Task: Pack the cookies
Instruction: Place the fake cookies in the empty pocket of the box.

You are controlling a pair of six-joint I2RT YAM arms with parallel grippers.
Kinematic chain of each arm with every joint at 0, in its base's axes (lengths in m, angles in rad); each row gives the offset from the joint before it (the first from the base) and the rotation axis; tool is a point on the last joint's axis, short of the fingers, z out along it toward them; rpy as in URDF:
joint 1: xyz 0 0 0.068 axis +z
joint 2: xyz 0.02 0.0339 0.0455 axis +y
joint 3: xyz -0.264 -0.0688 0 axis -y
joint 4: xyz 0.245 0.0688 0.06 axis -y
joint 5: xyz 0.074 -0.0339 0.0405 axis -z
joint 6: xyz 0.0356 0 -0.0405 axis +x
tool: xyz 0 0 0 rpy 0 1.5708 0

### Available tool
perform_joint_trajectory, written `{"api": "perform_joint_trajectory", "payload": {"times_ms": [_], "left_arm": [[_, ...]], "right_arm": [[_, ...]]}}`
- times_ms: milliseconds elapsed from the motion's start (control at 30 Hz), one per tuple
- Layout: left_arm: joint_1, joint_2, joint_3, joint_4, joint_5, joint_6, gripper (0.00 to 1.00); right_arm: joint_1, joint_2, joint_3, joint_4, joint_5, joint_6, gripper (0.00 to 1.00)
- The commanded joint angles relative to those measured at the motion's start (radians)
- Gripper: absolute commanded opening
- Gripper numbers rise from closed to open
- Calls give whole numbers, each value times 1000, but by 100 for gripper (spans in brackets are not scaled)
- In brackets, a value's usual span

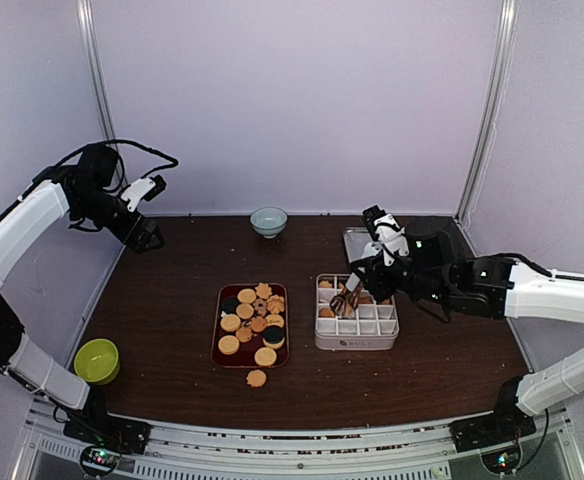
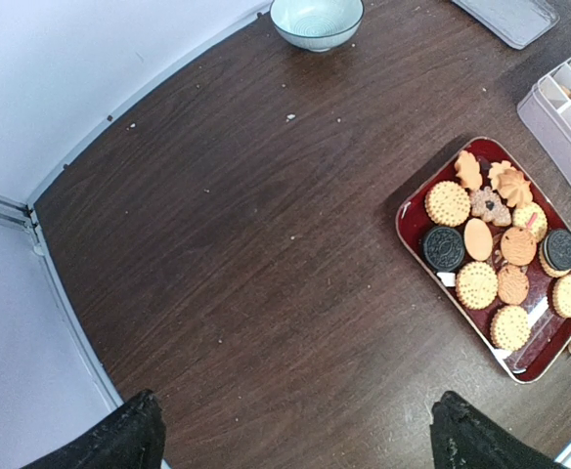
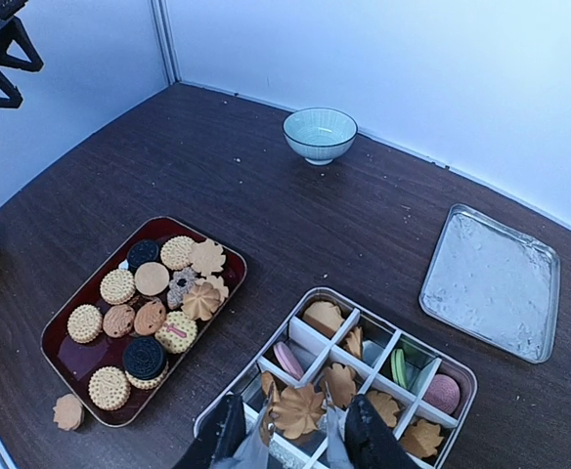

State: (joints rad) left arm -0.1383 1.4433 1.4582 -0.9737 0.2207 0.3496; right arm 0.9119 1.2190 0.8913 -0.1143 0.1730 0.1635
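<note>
Several cookies (image 1: 252,318) lie on a dark red tray (image 1: 218,345) at the table's middle; one loose cookie (image 1: 257,378) rests on the table by its near edge. To its right stands a white divided box (image 1: 357,340) with cookies in several compartments. My right gripper (image 3: 298,425) hangs over the box's near-left compartments, shut on a pair of tongs that hold a golden leaf-shaped cookie (image 3: 298,408). The left gripper (image 1: 150,238) is raised at the far left, well away from the tray, and in its wrist view it (image 2: 295,410) is open and empty.
A pale blue bowl (image 1: 268,220) sits at the back centre. A grey metal lid (image 3: 491,281) lies behind the box. A green bowl (image 1: 96,360) stands at the table's near left edge. Walls close the back and sides.
</note>
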Motion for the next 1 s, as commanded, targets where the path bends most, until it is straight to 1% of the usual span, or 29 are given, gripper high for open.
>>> {"api": "perform_joint_trajectory", "payload": {"times_ms": [0, 200, 233, 300, 333, 633, 967], "left_arm": [[5, -21, 0, 0, 4, 11, 97], [5, -19, 3, 0, 11, 11, 98], [5, -20, 4, 0, 12, 11, 98], [5, -21, 4, 0, 10, 11, 98], [5, -22, 4, 0, 10, 10, 98], [6, -20, 7, -2, 10, 10, 98], [5, -16, 10, -6, 16, 9, 98]], "right_arm": [[-5, -30, -3, 0, 19, 5, 3], [-5, -44, 0, -14, 7, 4, 13], [-4, -48, 1, -17, 5, 4, 16], [-5, -56, 4, -18, 0, 4, 29], [-4, -61, 5, -19, -2, 2, 31], [-4, -58, 30, -24, -20, -2, 33], [-4, -44, 33, -21, -35, -4, 39]]}}
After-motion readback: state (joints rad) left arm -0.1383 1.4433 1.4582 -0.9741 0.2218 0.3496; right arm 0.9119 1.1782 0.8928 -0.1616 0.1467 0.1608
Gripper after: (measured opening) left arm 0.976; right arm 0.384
